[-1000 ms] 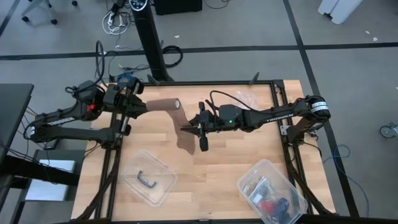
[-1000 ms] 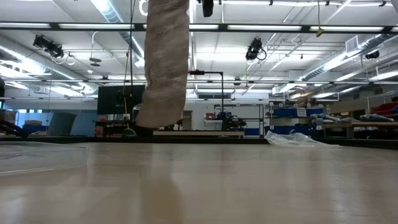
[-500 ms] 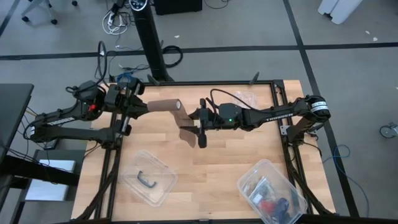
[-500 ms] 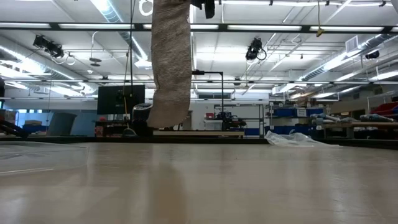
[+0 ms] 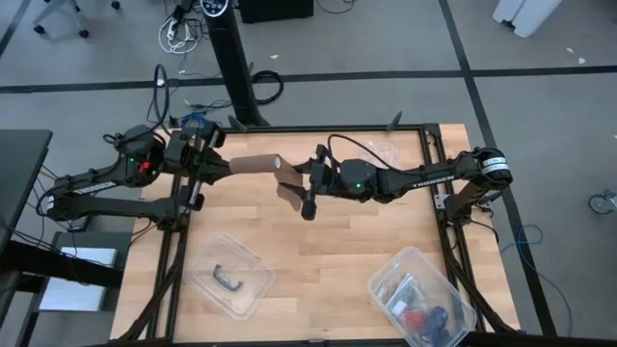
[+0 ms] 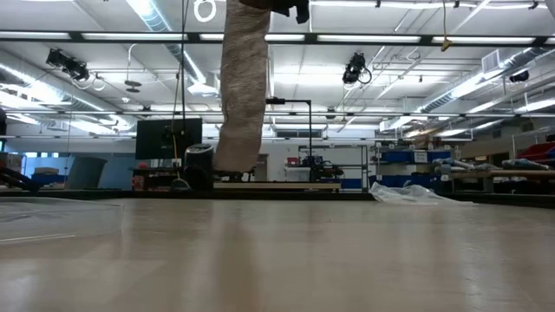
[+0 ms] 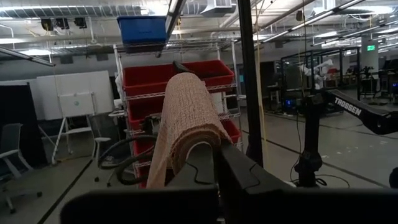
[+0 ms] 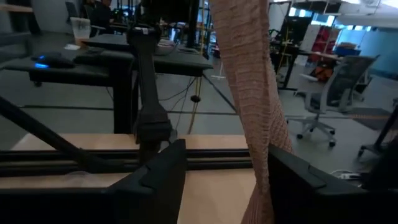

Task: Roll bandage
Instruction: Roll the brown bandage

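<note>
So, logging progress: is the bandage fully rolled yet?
No, partly: the bandage is rolled at the left gripper, but a loose tail hangs down.

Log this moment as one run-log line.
task: roll bandage | left end effector: shut on bandage roll, above table | right end effector: open, straddling hanging tail | tail off table

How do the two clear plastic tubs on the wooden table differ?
The clear plastic tub nearer the left arm holds only a black handle piece; the clear plastic tub nearer the right arm is crowded with mixed small items. The first lies inside the table's edge, the second at its corner. Both are clear, lidless and untouched by either gripper.
</note>
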Robot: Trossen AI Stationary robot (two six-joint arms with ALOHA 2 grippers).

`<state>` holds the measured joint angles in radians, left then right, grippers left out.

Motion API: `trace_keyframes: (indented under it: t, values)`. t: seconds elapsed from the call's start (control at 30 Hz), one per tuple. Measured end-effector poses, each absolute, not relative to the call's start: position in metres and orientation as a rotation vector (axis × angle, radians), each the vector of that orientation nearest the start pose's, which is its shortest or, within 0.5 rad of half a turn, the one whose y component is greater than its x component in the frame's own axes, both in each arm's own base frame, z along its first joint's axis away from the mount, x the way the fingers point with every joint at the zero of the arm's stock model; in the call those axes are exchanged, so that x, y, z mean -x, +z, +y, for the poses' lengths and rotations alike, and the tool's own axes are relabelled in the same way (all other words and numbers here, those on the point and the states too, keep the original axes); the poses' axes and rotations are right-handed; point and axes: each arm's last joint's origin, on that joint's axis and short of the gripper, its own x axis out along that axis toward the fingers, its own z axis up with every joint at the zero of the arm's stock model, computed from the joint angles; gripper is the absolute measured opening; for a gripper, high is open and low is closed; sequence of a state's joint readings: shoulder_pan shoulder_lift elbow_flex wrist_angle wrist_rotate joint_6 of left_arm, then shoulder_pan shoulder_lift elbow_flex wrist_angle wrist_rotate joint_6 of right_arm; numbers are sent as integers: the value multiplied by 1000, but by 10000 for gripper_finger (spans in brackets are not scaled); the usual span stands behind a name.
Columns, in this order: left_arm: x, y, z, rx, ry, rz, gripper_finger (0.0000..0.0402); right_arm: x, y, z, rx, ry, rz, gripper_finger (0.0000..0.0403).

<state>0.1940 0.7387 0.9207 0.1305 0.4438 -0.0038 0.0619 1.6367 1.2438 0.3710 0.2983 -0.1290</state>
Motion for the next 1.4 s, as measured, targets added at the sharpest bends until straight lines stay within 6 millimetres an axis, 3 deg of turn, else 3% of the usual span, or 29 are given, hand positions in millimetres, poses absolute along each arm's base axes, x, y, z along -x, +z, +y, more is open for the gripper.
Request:
trace_keyframes:
  t: [0.17, 0.4, 0.6, 0.77, 1.13, 1.4]
  values:
    - [-145, 411, 16, -87, -249, -276, 0, -382, 326, 21, 171, -218, 45, 151]
    - [-145, 410, 16, -85, -252, -267, 0, -380, 325, 37, 216, -172, 56, 15]
    - [-145, 409, 16, -81, -253, -255, 0, -378, 321, 47, 232, -252, 103, 14]
    - [-146, 409, 16, -81, -252, -254, 0, -376, 320, 47, 239, -355, 124, 53]
    - [-150, 407, 17, -74, -249, -236, 0, -375, 322, 48, 208, -416, 118, 233]
    - [-153, 405, 14, -72, -268, -225, 0, -368, 325, 56, 363, -570, 166, 287]
